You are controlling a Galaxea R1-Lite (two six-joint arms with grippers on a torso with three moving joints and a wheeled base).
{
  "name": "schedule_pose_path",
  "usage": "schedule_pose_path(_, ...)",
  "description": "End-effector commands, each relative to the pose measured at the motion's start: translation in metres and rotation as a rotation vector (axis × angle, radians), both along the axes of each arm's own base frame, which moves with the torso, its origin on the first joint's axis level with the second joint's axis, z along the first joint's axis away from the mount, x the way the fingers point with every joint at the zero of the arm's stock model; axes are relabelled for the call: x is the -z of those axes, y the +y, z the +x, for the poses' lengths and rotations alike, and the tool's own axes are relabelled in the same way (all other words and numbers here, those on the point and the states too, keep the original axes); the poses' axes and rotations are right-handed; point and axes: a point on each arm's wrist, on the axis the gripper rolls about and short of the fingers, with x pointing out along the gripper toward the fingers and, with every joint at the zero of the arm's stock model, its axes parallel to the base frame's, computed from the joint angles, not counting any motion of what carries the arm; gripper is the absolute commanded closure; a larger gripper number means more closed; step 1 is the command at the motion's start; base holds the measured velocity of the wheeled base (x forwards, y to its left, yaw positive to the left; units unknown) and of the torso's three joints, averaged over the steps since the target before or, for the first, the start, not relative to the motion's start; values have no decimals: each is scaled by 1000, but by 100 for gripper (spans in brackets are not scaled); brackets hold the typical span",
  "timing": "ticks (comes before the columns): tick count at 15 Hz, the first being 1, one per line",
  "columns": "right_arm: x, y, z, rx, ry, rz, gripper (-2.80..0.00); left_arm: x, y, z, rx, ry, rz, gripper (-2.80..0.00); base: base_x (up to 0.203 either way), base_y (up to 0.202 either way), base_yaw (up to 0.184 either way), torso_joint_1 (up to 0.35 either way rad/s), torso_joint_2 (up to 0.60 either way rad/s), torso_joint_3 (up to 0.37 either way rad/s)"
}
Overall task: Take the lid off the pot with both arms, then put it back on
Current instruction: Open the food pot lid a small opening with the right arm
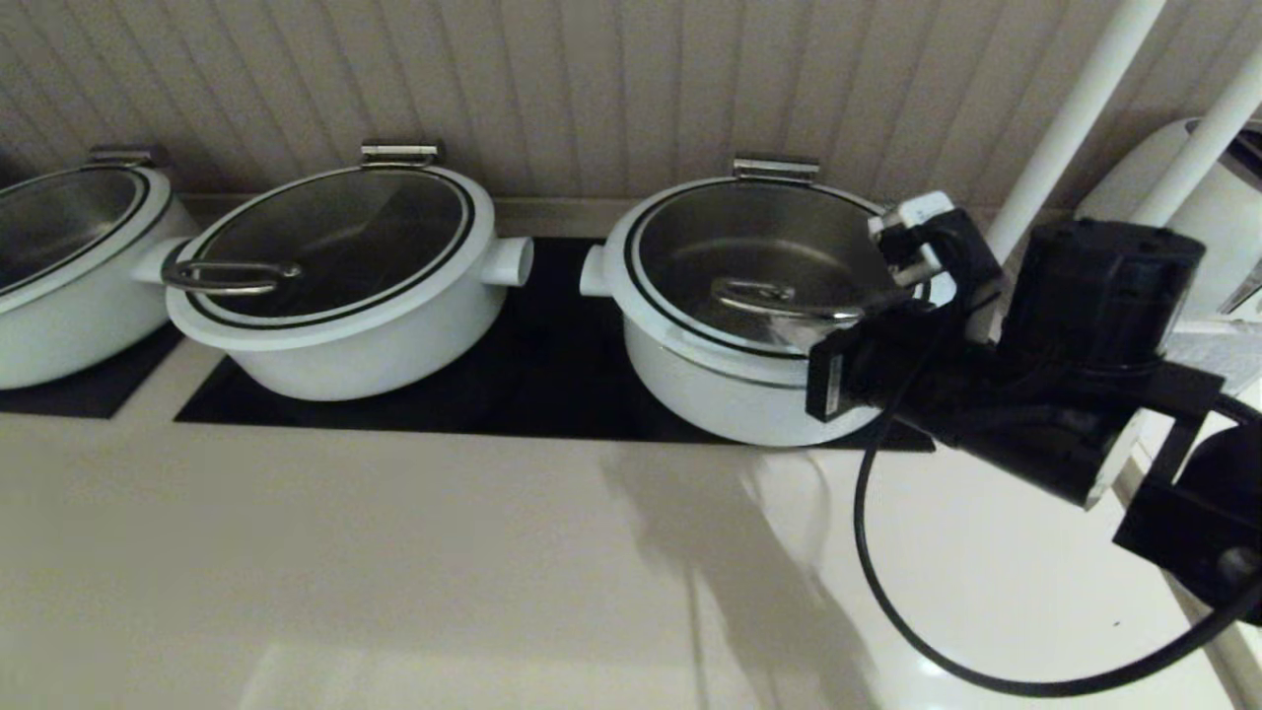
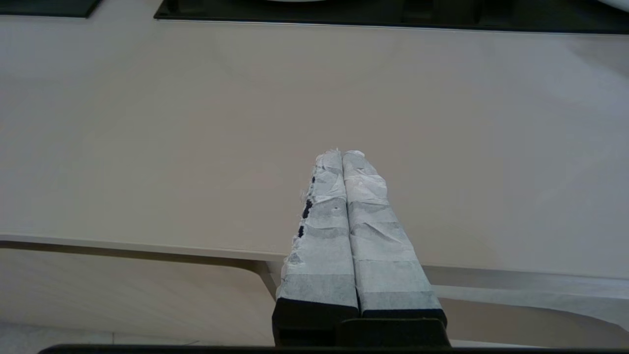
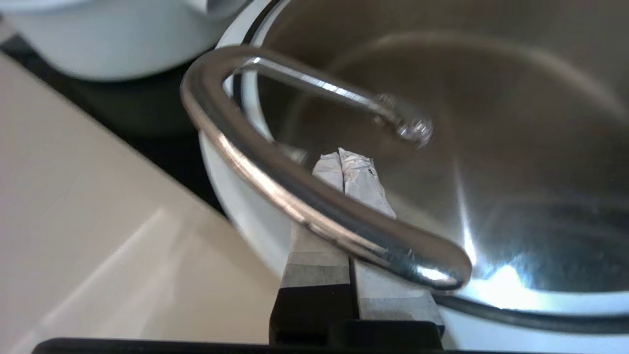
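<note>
The lid (image 1: 759, 232), glass with a white rim and black ring, sits on the right-hand white pot (image 1: 710, 390), with its steel hinge clip (image 1: 776, 168) at the back. A thin dark seam shows under its front rim. My right arm (image 1: 917, 370) reaches in from the right to the steel bar handle (image 1: 779, 296). In the right wrist view my right gripper (image 3: 341, 155) is shut, and its taped fingers pass under the handle (image 3: 295, 196) above the glass (image 3: 491, 147). My left gripper (image 2: 342, 153) is shut and empty over the counter (image 2: 147, 123), out of the head view.
Two similar lidded white pots (image 1: 345, 325) (image 1: 59, 296) stand to the left on black mats (image 1: 552, 375). Two white posts (image 1: 1075, 108) and a white appliance (image 1: 1183, 197) stand at the right. The counter's front edge (image 2: 147, 244) lies under my left gripper.
</note>
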Motion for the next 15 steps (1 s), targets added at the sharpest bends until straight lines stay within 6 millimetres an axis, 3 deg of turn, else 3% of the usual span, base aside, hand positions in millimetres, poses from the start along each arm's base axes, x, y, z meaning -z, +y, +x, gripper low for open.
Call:
schedule_pose_path(1, -8, 1, 1, 8, -30, 21, 0, 0, 0, 0, -1, 0, 0, 0, 0, 0, 0, 0, 0, 0)
schedule_pose_path(10, -35, 3, 8, 34, -114, 76, 0, 0, 0, 0, -1, 0, 1, 0, 0, 0, 0, 0, 0, 0)
schedule_pose_path(15, -38, -3, 13, 57, -121, 79, 0, -1, 0, 0, 2, 0, 49, 0, 0, 0, 0, 0, 0, 0)
